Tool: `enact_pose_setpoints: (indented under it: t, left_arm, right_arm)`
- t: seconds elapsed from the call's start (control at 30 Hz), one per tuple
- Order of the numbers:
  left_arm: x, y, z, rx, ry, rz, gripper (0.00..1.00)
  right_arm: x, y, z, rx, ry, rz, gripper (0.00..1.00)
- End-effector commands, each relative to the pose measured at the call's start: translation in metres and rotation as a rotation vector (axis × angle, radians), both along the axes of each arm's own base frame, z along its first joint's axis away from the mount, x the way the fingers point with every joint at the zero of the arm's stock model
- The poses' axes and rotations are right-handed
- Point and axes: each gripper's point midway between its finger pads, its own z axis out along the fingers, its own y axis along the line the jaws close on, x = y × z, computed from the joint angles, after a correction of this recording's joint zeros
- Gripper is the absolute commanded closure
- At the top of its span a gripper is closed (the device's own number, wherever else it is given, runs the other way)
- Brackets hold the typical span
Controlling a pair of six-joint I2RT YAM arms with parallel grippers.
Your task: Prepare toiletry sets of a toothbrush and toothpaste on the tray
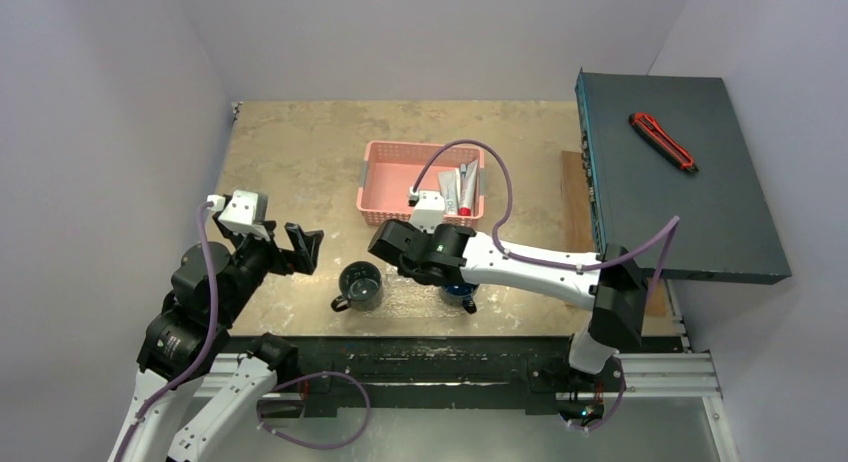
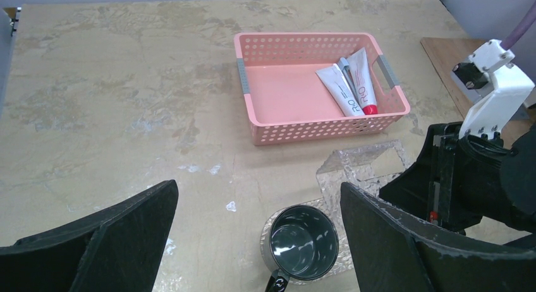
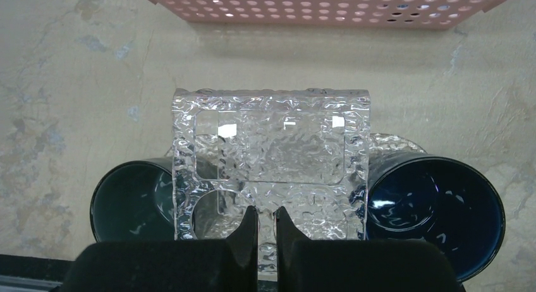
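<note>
Pinching a clear holder above the tray (image 3: 272,146), our right claw (image 3: 265,232) has its fingers pressed nearly together, and we judge it means to reposition it. The tray sits on the desk (image 2: 114,102) beneath two dark mugs (image 3: 436,206). Meanwhile the left claw (image 1: 304,238) hangs spread wide, holding nothing. Two tubes (image 2: 346,90) marked "RO" wait in the pink basket (image 2: 249,90) just beyond. We cannot spot any brushes.

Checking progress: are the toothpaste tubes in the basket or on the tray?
In: the toothpaste tubes lie inside the pink basket, none on the clear tray.
</note>
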Motion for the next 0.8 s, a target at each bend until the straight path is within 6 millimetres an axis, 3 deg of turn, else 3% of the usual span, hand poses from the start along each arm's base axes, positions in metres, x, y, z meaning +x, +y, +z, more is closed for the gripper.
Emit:
enact_pose_setpoints:
  t: [0.0, 0.53, 0.77]
  left_arm:
    - [-0.001, 0.002, 0.017, -0.029, -0.051, 0.007, 0.00]
    - [-0.001, 0.002, 0.017, -0.028, -0.050, 0.008, 0.00]
    - [0.000, 0.001, 0.016, -0.026, -0.045, 0.008, 0.00]
  right_arm:
    - [-0.007, 0.002, -0.007, -0.004, 0.007, -0.020, 1.00]
    - [-0.035, 0.009, -0.039, 0.000, 0.050, 0.022, 1.00]
    - [-0.039, 0.010, -0.046, -0.001, 0.049, 0.011, 1.00]
